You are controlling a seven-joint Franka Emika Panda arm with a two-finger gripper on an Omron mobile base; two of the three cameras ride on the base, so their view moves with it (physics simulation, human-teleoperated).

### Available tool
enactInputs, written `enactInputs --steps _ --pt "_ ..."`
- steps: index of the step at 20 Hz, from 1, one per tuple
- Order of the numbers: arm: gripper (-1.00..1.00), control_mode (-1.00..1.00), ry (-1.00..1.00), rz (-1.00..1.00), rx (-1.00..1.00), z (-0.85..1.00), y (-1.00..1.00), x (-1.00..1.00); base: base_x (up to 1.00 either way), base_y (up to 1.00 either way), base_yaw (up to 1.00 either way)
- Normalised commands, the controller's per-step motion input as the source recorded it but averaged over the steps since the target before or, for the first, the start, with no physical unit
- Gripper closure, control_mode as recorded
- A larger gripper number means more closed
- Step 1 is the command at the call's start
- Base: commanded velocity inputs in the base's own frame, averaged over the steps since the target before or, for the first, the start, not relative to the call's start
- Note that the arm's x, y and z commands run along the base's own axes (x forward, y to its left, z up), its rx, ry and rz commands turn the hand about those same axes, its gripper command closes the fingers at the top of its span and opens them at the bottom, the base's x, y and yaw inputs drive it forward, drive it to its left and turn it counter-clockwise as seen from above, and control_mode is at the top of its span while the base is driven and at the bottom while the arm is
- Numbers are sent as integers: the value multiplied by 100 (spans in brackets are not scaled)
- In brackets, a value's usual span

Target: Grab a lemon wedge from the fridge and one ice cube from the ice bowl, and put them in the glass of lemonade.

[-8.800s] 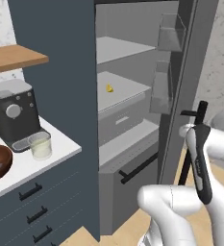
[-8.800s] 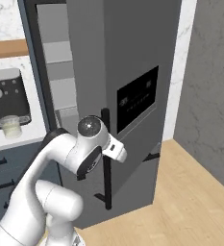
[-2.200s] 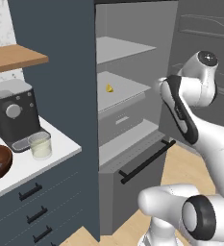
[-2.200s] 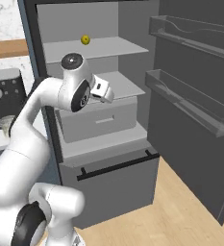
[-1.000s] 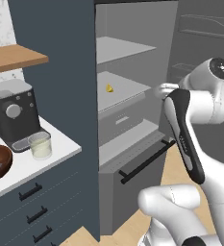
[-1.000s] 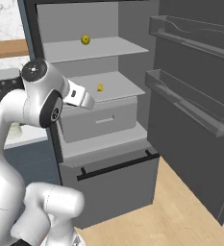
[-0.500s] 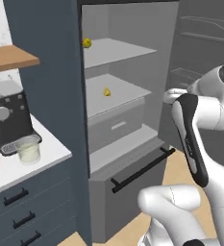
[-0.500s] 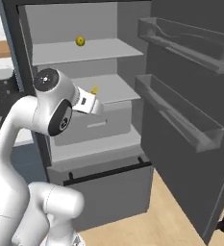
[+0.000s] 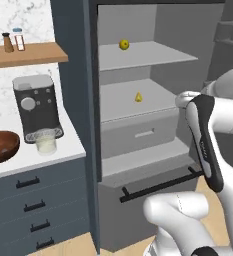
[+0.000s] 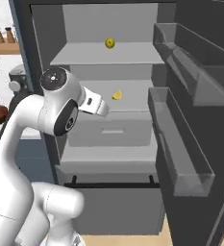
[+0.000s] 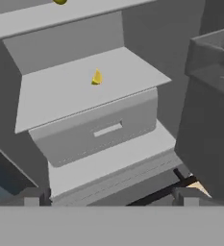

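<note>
The fridge stands wide open. The lemon wedge, tiny and bright yellow, lies on the middle shelf, also seen as the lemon wedge and the lemon wedge. My gripper is open and empty, its tips far apart, and it hangs in front of the fridge short of the wedge; the gripper points at the shelves. The ice bowl and the glass of lemonade sit on the counter to the left.
A round whole lemon rests on the upper shelf. A grey drawer sits under the wedge's shelf. The open door with its bins stands on the right. A coffee machine is behind the glass, and small bottles stand on a wooden shelf.
The fridge door has swung wide open and my arm has drawn back from it. Both base views have shifted as the base moved, so the open shelves now sit nearer the middle.
</note>
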Motion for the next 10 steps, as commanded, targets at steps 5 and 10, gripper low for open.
enactInputs --steps 5,10 --pt "-100 100 0 0 0 0 0 0 37 -22 24" --pt "-100 100 0 0 0 0 0 0 80 -14 1"
